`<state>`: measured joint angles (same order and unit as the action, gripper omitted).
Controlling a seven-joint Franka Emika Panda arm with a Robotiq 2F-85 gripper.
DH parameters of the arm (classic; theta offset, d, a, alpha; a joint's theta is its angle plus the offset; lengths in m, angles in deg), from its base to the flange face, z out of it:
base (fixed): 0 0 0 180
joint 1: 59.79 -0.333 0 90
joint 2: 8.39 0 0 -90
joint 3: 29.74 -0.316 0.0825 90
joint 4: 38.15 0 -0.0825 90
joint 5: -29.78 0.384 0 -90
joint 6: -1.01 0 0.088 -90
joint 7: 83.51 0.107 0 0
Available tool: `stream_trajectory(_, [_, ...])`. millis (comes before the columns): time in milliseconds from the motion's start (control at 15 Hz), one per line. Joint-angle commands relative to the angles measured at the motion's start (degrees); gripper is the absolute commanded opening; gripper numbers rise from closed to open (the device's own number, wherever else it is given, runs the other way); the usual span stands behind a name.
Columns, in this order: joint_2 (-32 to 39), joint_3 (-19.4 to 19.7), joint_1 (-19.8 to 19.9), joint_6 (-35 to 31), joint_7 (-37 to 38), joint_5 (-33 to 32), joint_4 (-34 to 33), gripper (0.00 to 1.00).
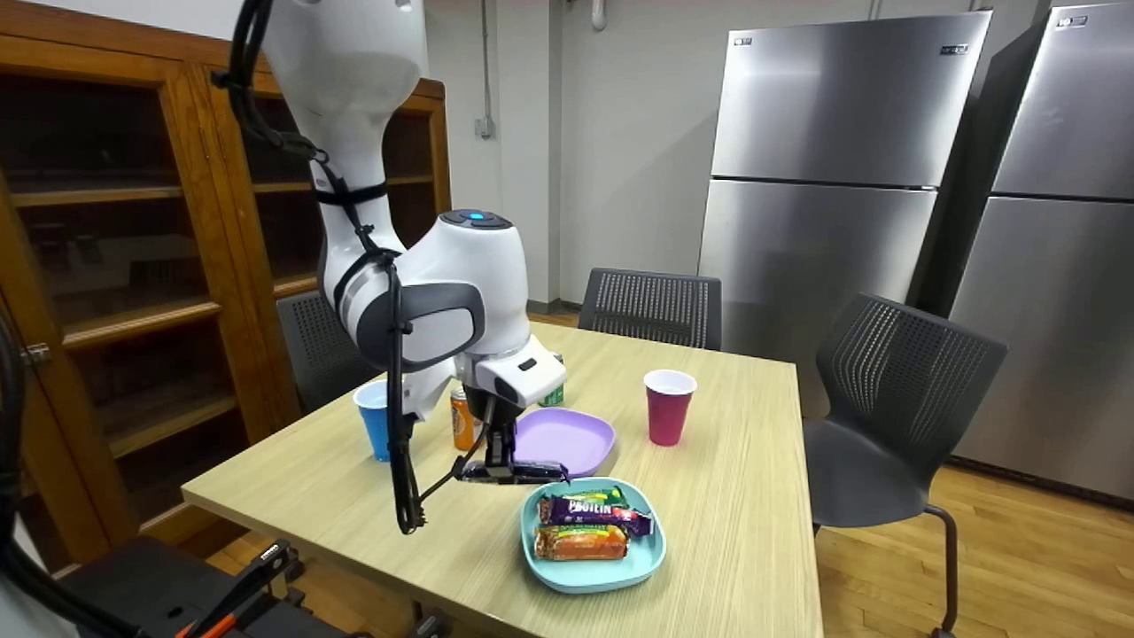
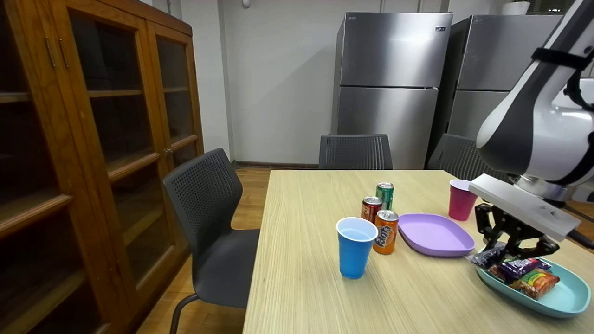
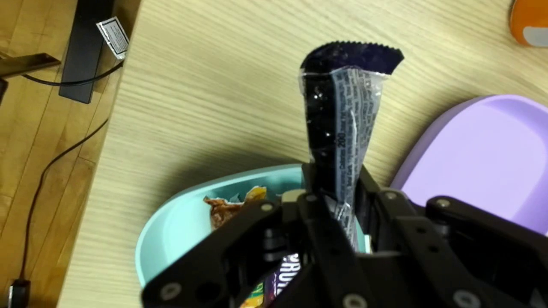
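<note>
My gripper (image 3: 336, 188) is shut on a dark-wrapped bar (image 3: 342, 107) with a clear and silver printed side. The bar (image 1: 512, 473) is held above the table, over the edge of a teal plate (image 1: 594, 581). The plate holds an orange-wrapped bar (image 1: 580, 542), a purple "PROTEIN" bar (image 1: 595, 512) and a green-wrapped bar (image 1: 607, 495). In an exterior view the gripper (image 2: 503, 246) hangs low over the plate (image 2: 573, 297), with the held bar (image 2: 488, 256) close to the other bars. A lilac plate (image 3: 479, 158) with nothing on it lies beside the teal one.
A blue cup (image 2: 355, 253), an orange Fanta can (image 2: 386, 232), a dark red can (image 2: 371, 208) and a green can (image 2: 384, 194) stand together. A dark pink cup (image 1: 669, 408) stands beyond the lilac plate. Chairs (image 1: 895, 399) surround the table (image 1: 726, 496).
</note>
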<state>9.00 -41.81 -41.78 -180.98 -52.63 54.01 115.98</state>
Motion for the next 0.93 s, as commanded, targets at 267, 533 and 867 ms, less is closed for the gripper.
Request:
stream_trajectory(267, [1.74, 9.43, -0.03, 0.42, -3.52, -3.62, -1.91, 0.06])
stream_trajectory(533, [4.61, 14.78, -1.99, 0.73, -3.2, -5.83, -4.1, 0.06])
stream_trajectory(867, [8.62, 17.13, -4.62, 0.84, -4.26, -4.07, -7.63, 0.06])
